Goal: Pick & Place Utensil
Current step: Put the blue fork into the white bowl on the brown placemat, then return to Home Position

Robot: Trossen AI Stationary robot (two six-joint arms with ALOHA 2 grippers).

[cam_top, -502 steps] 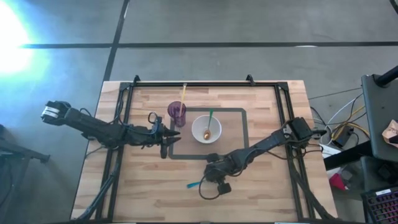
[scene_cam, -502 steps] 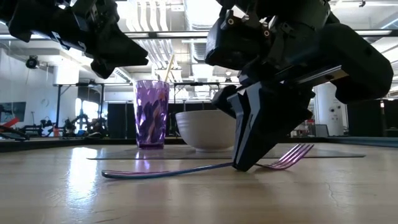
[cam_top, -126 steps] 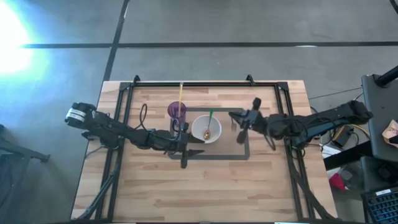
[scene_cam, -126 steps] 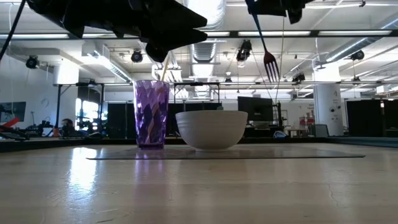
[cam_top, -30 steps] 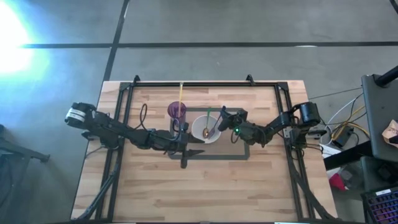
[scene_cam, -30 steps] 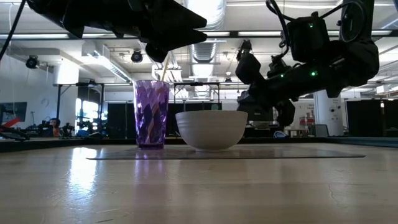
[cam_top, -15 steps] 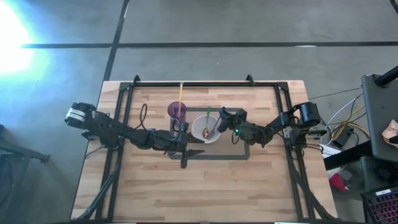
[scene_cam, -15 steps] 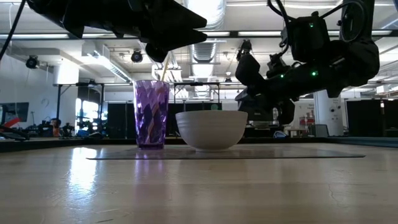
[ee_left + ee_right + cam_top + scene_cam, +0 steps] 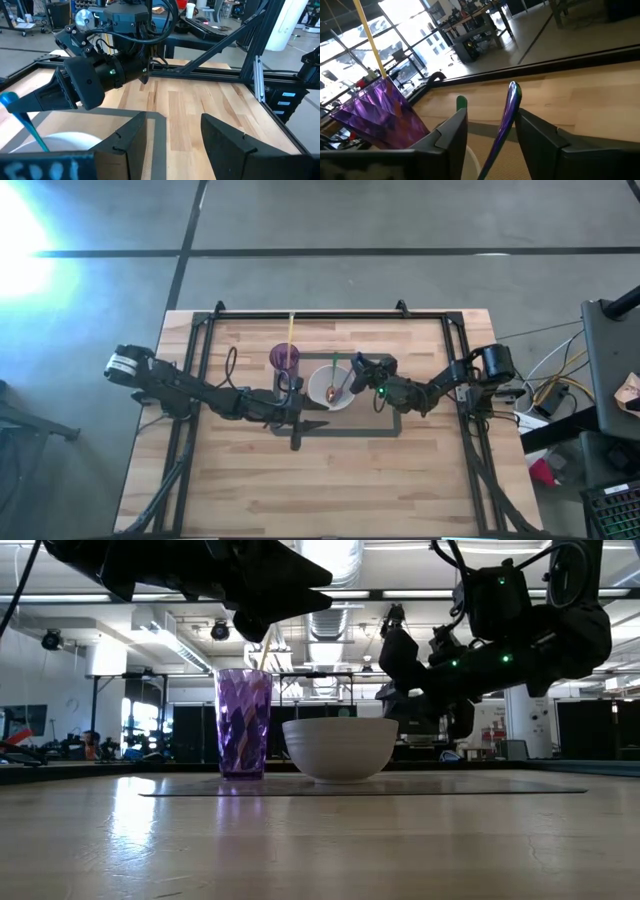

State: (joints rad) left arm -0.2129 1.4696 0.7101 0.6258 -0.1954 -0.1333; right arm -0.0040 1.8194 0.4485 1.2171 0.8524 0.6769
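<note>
So the left gripper (image 9: 312,421) is sitting with its fingers spread wide, holding nothing, just beside the purple cup (image 9: 285,362) and the white bowl (image 9: 331,387). The fork (image 9: 503,125) is leaning in the bowl, handle sticking up between the right gripper's (image 9: 358,370) spread fingers, which are hanging right at the bowl's rim, not pinching it.

I'm running this rig in a large open robotics lab or workshop. Behind my butcher-block wooden table (image 9: 420,470) I see exposed white ceiling ducts (image 9: 335,565), black metal equipment stands (image 9: 95,720) and a bare grey concrete floor (image 9: 400,220).
</note>
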